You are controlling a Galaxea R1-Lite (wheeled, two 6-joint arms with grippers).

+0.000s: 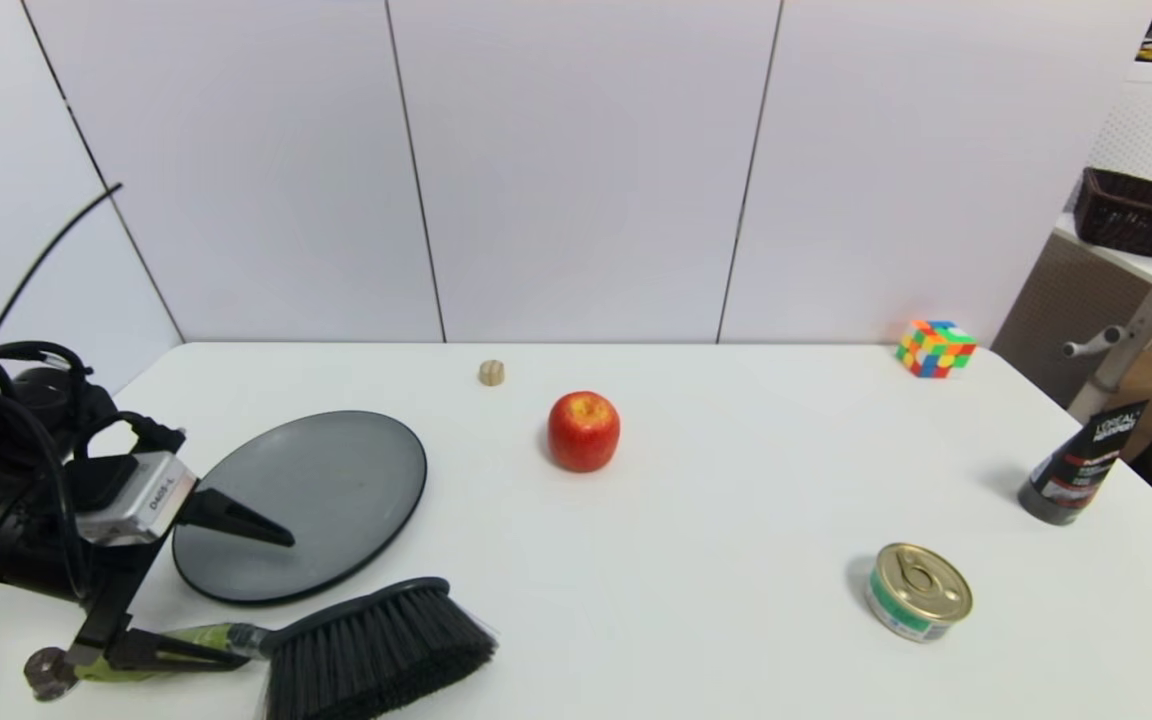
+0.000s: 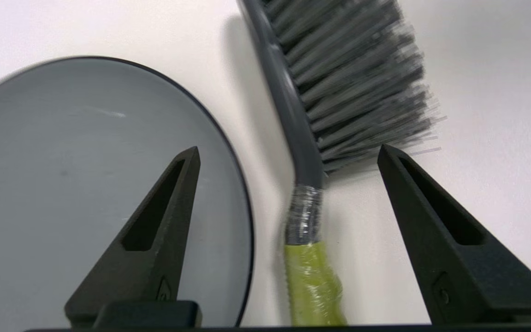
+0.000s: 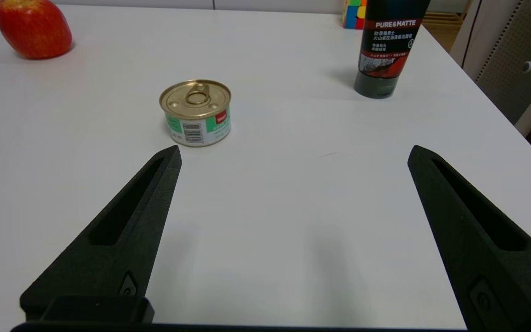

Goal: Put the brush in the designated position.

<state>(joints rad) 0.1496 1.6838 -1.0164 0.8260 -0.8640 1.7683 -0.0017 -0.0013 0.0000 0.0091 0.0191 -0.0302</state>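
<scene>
At the near left corner of the white table (image 1: pixel 696 520): lying flat, the brush (image 1: pixel 366 650), green handle pointing toward the robot, black bristles fanning out toward the middle. Sitting just beside the round dark grey plate (image 1: pixel 336 480), close to its rim but not on it.

Hovering over the handle: the left gripper (image 2: pixel 288 152), fingers spread wide, one hanging above the plate, the other past the far side of the handle. Holding nothing. Not touching the brush yet, going by the wrist view.

Off to the right side, waiting above bare table: the right gripper (image 3: pixel 293 152), also wide open and empty, facing a small tin can (image 3: pixel 196 113) and a black tube (image 3: pixel 387 46). Farther back, a red apple (image 1: pixel 584 430), a colour cube (image 1: pixel 935 348) and a little wooden knob (image 1: pixel 491 372).

Possibly going wrong from here: coming down with one finger landing on the plate rim and tipping or pushing the plate. Closing on the shiny wrapped part of the handle and slipping. Lifting by the thin handle and letting the heavy bristle end droop or swing.
</scene>
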